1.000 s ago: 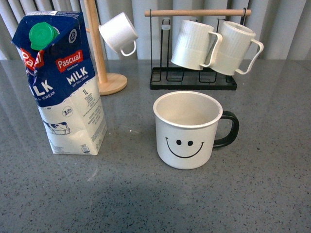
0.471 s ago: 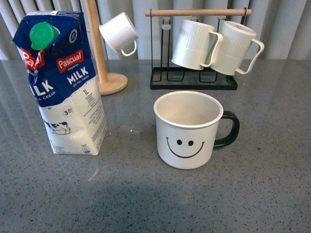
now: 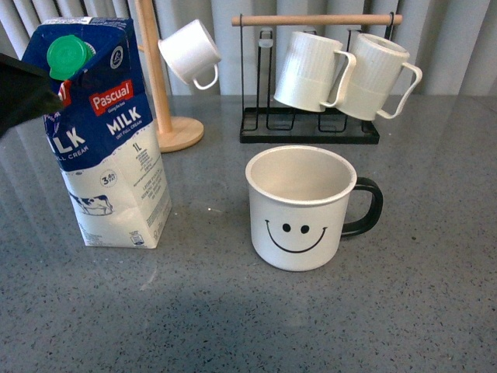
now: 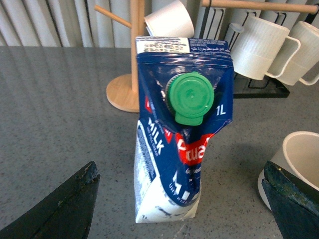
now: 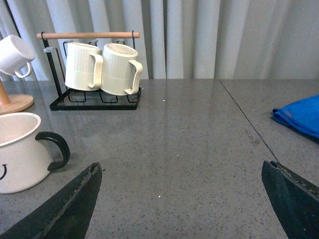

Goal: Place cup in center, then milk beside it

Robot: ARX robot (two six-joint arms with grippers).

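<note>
The cup [image 3: 299, 210], a white mug with a black smiley face and black handle, stands upright mid-table. To its left stands the milk [image 3: 105, 140], a blue and white carton with a green cap. One dark finger [image 3: 23, 92] of my left gripper shows at the left edge, level with the carton's top. In the left wrist view my left gripper [image 4: 180, 169] is open, with the milk [image 4: 179, 134] standing ahead between its spread fingers and the cup's rim [image 4: 299, 159] beside one finger. My right gripper [image 5: 182, 169] is open over bare table, with the cup [image 5: 22, 154] off to one side.
Behind the milk stands a wooden mug tree [image 3: 159, 78] holding a small white cup [image 3: 190, 53]. A black wire rack [image 3: 311, 128] behind the cup carries two ribbed cream mugs [image 3: 311, 70]. A blue cloth [image 5: 299, 117] lies on the table to the right.
A dark finger of my left gripper has come into the front view at the left edge, beside the milk's top. The cup and the milk have stayed where they were.
</note>
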